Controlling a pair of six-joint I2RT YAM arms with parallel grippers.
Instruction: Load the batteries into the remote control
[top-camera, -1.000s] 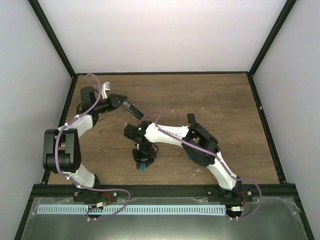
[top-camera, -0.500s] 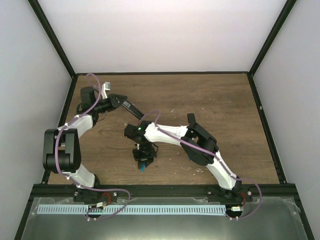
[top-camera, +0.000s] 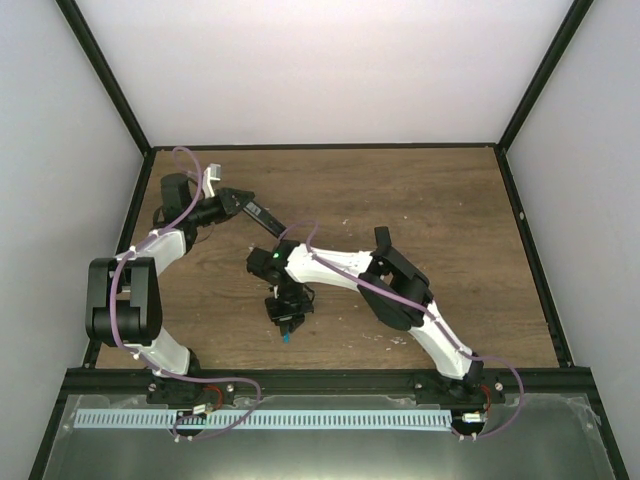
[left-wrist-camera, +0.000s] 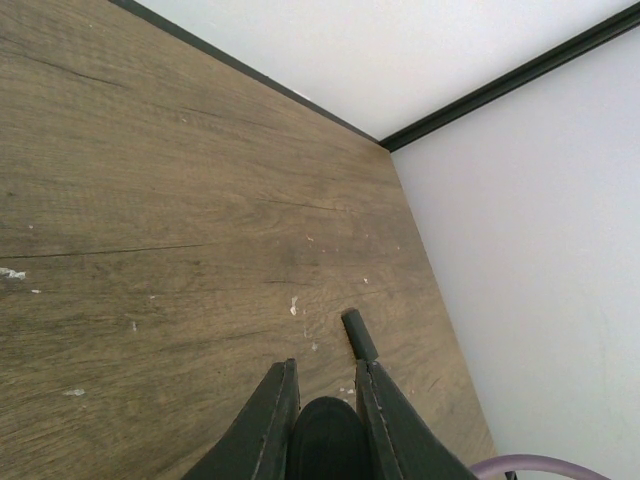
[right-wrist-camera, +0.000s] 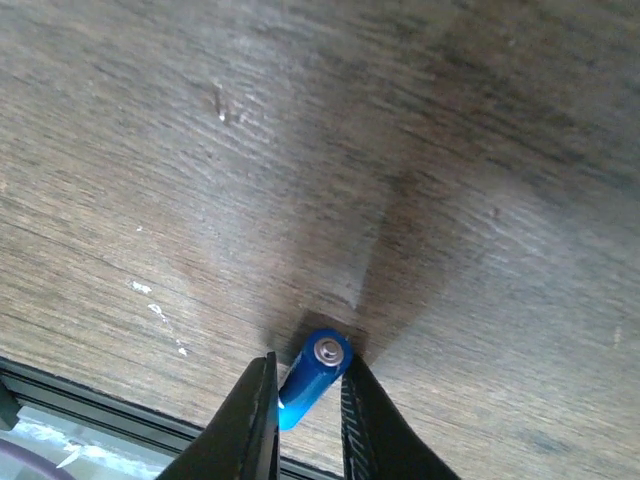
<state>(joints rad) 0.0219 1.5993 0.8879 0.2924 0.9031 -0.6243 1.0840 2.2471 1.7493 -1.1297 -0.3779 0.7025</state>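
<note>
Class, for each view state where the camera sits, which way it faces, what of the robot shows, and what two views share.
Top external: above and behind the bases, looking down at the table; both arms show.
Left wrist: on the left arm, facing across the wood to a back corner; its fingers show, shut on the remote control.
Right wrist: on the right arm, facing down at the wood; its fingers flank a blue battery.
Shared: top and right wrist both show that battery.

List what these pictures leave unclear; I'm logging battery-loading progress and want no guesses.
- remote control bay: too small in the top view; cut off by the left wrist view's bottom edge.
- second battery: not found in any view; the right arm covers some table.
- battery grip: right wrist view shows fingers flanking it; contact unclear.
</note>
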